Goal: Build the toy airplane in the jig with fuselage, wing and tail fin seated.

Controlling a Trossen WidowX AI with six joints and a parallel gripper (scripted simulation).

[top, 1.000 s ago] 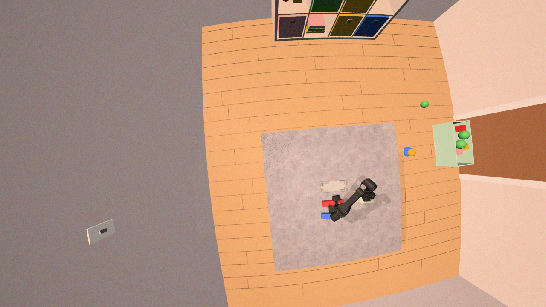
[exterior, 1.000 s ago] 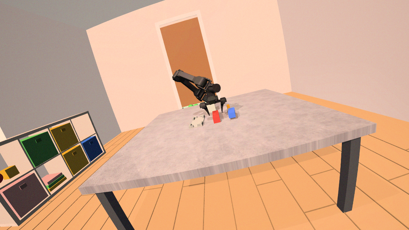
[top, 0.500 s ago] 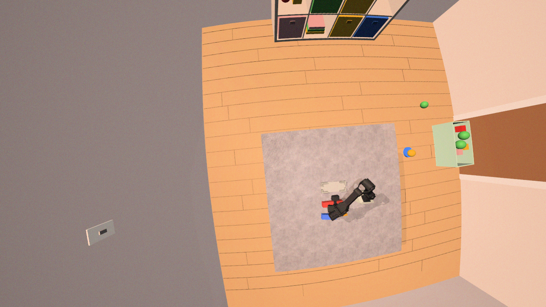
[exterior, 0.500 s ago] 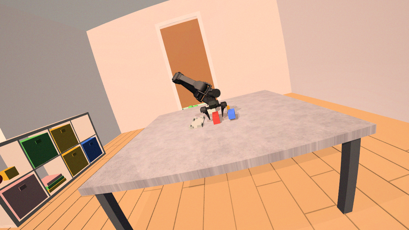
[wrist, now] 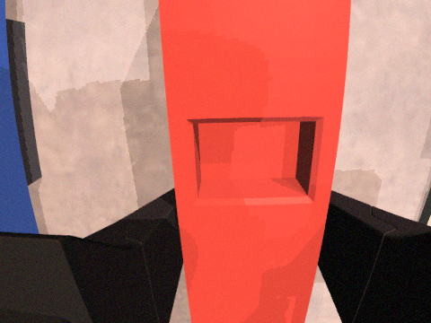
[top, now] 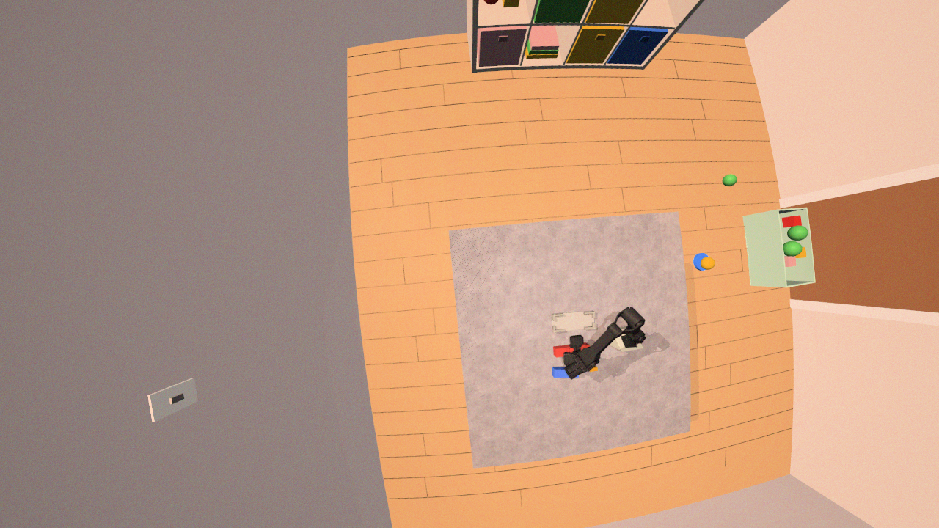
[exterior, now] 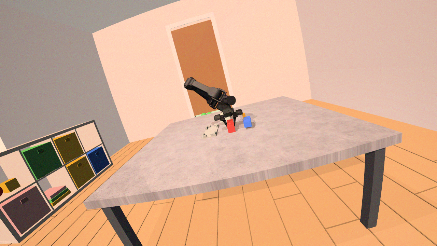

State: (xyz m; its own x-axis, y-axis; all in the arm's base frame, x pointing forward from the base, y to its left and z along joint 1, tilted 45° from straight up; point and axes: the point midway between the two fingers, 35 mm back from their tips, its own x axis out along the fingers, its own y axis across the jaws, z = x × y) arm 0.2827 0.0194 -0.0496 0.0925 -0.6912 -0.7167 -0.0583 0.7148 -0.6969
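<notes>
The red fuselage point(top: 560, 350) point(exterior: 231, 126) point(wrist: 251, 66) lies flat on the grey table top point(exterior: 275, 143), with one socket facing up in the wrist view. My gripper point(top: 573, 355) point(exterior: 230, 119) point(wrist: 243, 192) is down over it, and both black fingers press against its long sides near the tail end. The blue wing point(top: 557, 372) point(exterior: 247, 121) point(wrist: 9, 126) lies just beside the fuselage. A bit of the orange tail fin point(top: 594, 369) point(exterior: 243, 114) shows behind the wing. The beige jig cradle point(top: 574, 314) point(exterior: 205, 134) stands empty on the other side of the fuselage.
The arm's base point(top: 631, 341) stands close behind the parts. Off the table, a cube shelf with coloured bins point(top: 564, 32) point(exterior: 45, 165), a pale green toy box point(top: 764, 249), a green ball point(top: 729, 180) and a blue-and-orange toy point(top: 703, 262) are on the floor.
</notes>
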